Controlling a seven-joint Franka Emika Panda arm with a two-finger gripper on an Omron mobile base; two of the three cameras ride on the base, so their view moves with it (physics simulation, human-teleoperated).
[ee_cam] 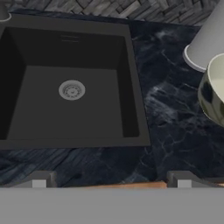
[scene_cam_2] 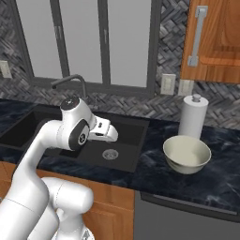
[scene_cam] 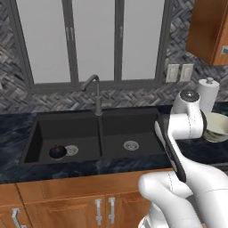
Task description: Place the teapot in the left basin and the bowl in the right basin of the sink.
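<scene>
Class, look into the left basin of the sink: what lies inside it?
The teapot sits on the left basin floor beside the silver drain. The floor beneath the teapot is covered.

The dark marbled counter [scene_cam_2: 178, 185] carried the cream bowl [scene_cam_2: 186, 154] right of the sink [scene_cam_2: 136, 140], with the paper towel roll [scene_cam_2: 192, 116] just behind it.

No writing, label, brand, number or sign can be read anywhere: the small printed marks on the robot arm are too small to make out.
</scene>
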